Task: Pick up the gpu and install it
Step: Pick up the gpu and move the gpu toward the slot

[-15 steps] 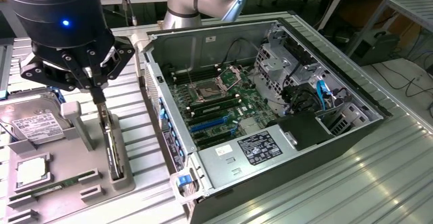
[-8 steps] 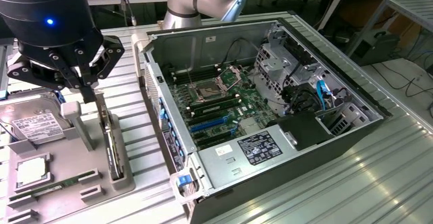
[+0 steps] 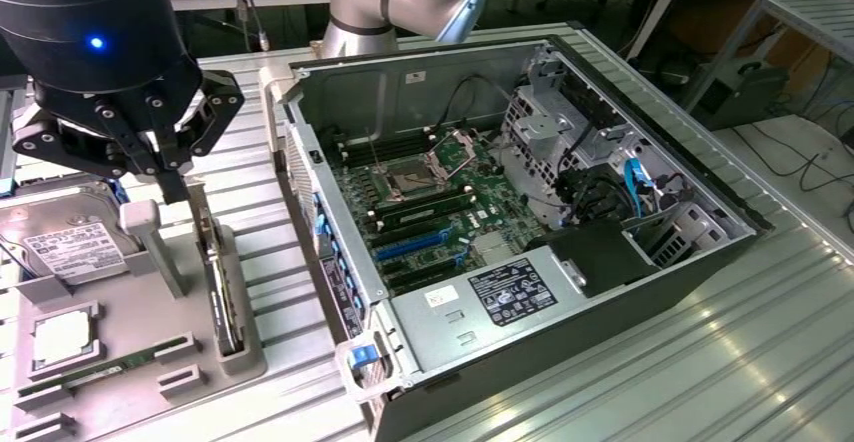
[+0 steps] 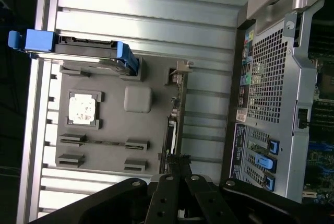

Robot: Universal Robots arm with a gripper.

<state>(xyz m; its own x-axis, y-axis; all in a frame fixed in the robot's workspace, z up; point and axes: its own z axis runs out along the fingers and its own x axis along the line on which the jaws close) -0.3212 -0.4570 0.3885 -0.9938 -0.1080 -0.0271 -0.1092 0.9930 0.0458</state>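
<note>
The gpu point(image 3: 222, 284) stands on its edge in a slot of the grey holder tray point(image 3: 127, 337), at the exterior view's left. In the wrist view the gpu point(image 4: 174, 110) is a thin green edge along the side of the tray point(image 4: 112, 127) nearest the case. My black gripper point(image 3: 174, 184) hangs above the gpu's middle to near part, clear of it. Its fingers point(image 4: 178, 162) are shut together with nothing between them, pointing down over the card's edge.
The open computer case point(image 3: 641, 142) lies at the exterior view's right of the tray, motherboard point(image 3: 441, 202) and blue slots point(image 3: 407, 247) exposed. The tray also carries a hard drive point(image 3: 67, 247), a processor chip point(image 4: 83, 107), a RAM stick point(image 4: 103, 143) and a white post point(image 3: 144, 224). Ribbed metal table point(image 3: 694, 362) all around.
</note>
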